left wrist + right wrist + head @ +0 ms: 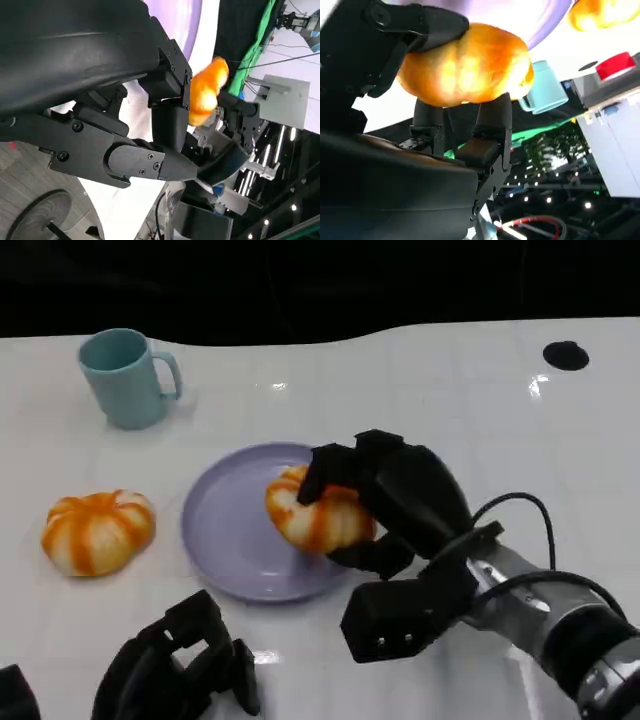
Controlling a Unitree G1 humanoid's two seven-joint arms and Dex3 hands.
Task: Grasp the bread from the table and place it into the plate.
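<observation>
Right robot hand (365,502) wraps the bread (318,512) from its right side, fingers hiding the roll's top and far edge, so its long axis is hard to judge; it looks roundish, striped orange and white, sitting over the right part of the lilac plate (225,525). Whether the bread touches the plate cannot be told; in the right wrist view the fingers (427,30) clamp the bread (465,65) from both sides. Left robot hand (180,665) lies low at the near worktop (420,390) edge, partly cut off, fingers curled in on nothing; a second roll (97,530) and a mug (125,375) sit to the left.
</observation>
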